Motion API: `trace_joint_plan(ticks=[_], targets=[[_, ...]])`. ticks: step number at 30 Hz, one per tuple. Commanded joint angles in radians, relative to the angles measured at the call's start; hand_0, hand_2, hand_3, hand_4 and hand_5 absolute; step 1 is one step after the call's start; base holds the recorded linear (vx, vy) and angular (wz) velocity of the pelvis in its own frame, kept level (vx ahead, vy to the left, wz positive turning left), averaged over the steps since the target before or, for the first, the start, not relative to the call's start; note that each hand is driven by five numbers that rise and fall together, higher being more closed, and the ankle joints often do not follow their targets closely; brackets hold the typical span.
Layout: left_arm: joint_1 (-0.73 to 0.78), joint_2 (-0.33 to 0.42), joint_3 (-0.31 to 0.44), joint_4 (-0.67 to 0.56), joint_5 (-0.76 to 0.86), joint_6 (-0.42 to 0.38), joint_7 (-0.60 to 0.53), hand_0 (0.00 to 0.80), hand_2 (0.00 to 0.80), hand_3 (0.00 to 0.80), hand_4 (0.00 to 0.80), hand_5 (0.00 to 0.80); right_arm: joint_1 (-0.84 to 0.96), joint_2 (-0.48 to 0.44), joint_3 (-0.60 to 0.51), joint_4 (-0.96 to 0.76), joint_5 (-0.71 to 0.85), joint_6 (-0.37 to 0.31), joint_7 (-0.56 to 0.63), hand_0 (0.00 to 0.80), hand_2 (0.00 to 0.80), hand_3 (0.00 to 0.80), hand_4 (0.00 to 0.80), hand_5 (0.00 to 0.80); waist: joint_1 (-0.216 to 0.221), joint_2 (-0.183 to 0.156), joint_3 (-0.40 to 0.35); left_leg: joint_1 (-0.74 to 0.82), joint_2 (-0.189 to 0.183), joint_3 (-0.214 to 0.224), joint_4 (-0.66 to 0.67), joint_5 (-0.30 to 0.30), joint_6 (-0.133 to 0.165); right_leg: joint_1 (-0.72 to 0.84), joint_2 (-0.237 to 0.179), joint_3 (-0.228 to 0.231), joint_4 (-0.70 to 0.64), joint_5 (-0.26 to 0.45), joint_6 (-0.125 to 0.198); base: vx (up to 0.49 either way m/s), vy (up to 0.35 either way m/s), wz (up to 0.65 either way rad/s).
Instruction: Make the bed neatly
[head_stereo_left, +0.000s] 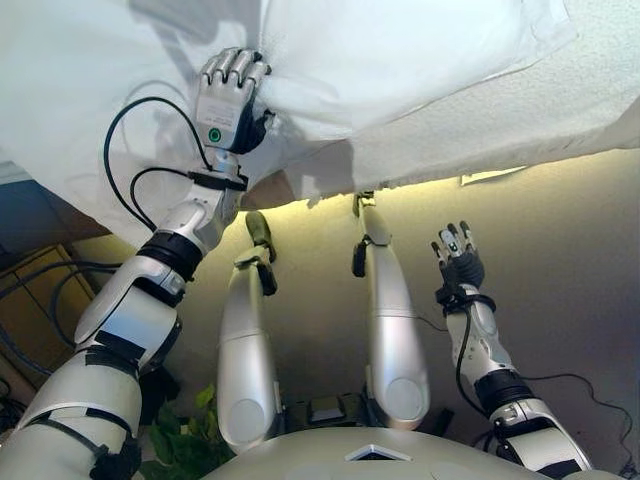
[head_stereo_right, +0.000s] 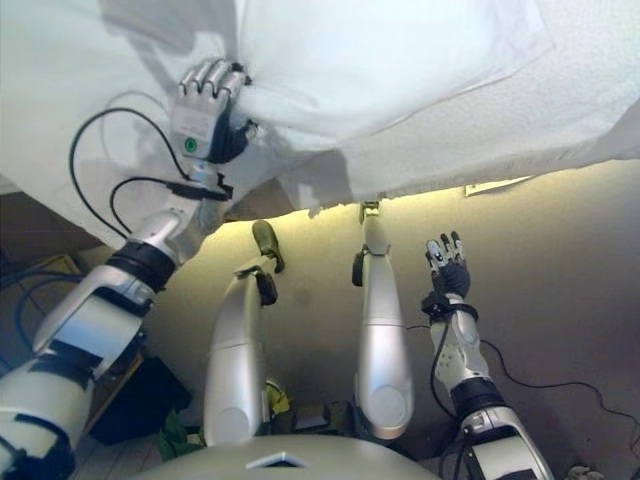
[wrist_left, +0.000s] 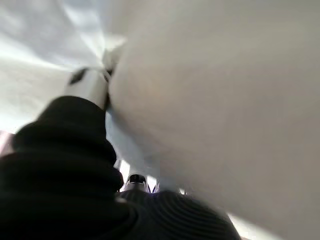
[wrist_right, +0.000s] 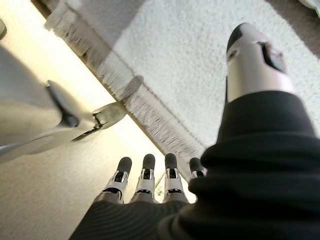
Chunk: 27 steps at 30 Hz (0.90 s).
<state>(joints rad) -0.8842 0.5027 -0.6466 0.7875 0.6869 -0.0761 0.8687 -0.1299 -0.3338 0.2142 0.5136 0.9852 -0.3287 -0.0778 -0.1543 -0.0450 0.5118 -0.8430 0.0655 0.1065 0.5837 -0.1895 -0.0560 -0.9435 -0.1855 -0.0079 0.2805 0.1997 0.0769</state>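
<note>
A white pillow (head_stereo_left: 400, 50) lies on the bed, over a white textured bedspread (head_stereo_left: 520, 120) with a fringed edge (wrist_right: 145, 107). A smooth white sheet (head_stereo_left: 70, 100) covers the bed to the left. My left hand (head_stereo_left: 232, 95) is at the pillow's lower left corner, with fingers curled over the edge and the thumb beneath. In the left wrist view the thumb (wrist_left: 87, 87) presses into the white cloth. My right hand (head_stereo_left: 458, 258) hangs open and empty below the bed's edge, over the floor, with fingers (wrist_right: 145, 172) straight.
The bed's edge runs across the middle of the view, with beige floor (head_stereo_left: 570, 270) below it. Brown boxes (head_stereo_left: 30, 300) and a green plant (head_stereo_left: 185, 430) stand at the lower left. A small paper tag (head_stereo_left: 490, 176) sticks out under the bedspread.
</note>
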Motion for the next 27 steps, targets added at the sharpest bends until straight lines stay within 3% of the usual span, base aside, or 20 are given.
trace_joint_plan(ticks=[1,6,8,23,27], targets=[[0.034,-0.003,0.017,0.025,0.007,-0.005,-0.024,0.8,0.8,0.8,0.8,0.8,0.049,-0.06,0.006,-0.079,0.009,-0.039,-0.015,0.0,0.0,0.0,0.0,0.0,0.0,0.018,0.008,-0.055,0.019,-0.091,-0.105,0.208,-0.007,0.027,-0.051,0.016,0.159,-0.131,0.097,0.0,0.0,0.0],[0.046,0.002,0.027,0.023,0.019,-0.018,-0.025,0.8,0.8,0.8,0.8,0.8,0.06,-0.055,0.003,-0.071,0.013,-0.043,-0.005,0.0,0.0,0.0,0.0,0.0,0.005,0.022,0.008,-0.036,0.019,-0.094,-0.106,0.203,-0.004,0.043,-0.053,0.014,0.167,-0.137,0.094,-0.012,0.001,-0.02],[0.045,0.007,0.034,0.015,0.025,-0.016,-0.026,0.8,0.8,0.8,0.8,0.8,0.058,-0.054,-0.004,-0.073,0.013,-0.043,-0.001,0.0,0.0,0.0,0.0,0.0,0.004,0.021,0.008,-0.049,0.014,-0.09,-0.117,0.233,0.001,0.031,-0.055,0.012,0.152,-0.107,0.088,-0.064,-0.004,-0.04],[0.282,0.137,0.139,0.024,-0.02,-0.128,-0.125,0.8,0.8,0.8,0.8,0.8,0.109,-0.062,-0.087,0.038,-0.002,-0.005,0.057,0.0,0.0,0.0,0.0,0.0,0.048,0.048,0.008,0.318,0.011,-0.09,-0.235,0.225,-0.014,0.405,-0.103,-0.046,0.057,-0.12,0.092,0.063,0.022,-0.02],[0.374,0.153,0.165,0.003,-0.028,-0.142,-0.159,0.8,0.8,0.8,0.8,0.8,0.125,-0.061,-0.116,0.088,-0.002,-0.002,0.085,0.0,0.0,0.0,0.0,0.0,0.069,0.061,-0.039,0.38,0.003,-0.095,-0.266,0.214,-0.012,0.473,-0.12,-0.06,0.023,-0.121,0.097,0.116,0.026,0.03]])
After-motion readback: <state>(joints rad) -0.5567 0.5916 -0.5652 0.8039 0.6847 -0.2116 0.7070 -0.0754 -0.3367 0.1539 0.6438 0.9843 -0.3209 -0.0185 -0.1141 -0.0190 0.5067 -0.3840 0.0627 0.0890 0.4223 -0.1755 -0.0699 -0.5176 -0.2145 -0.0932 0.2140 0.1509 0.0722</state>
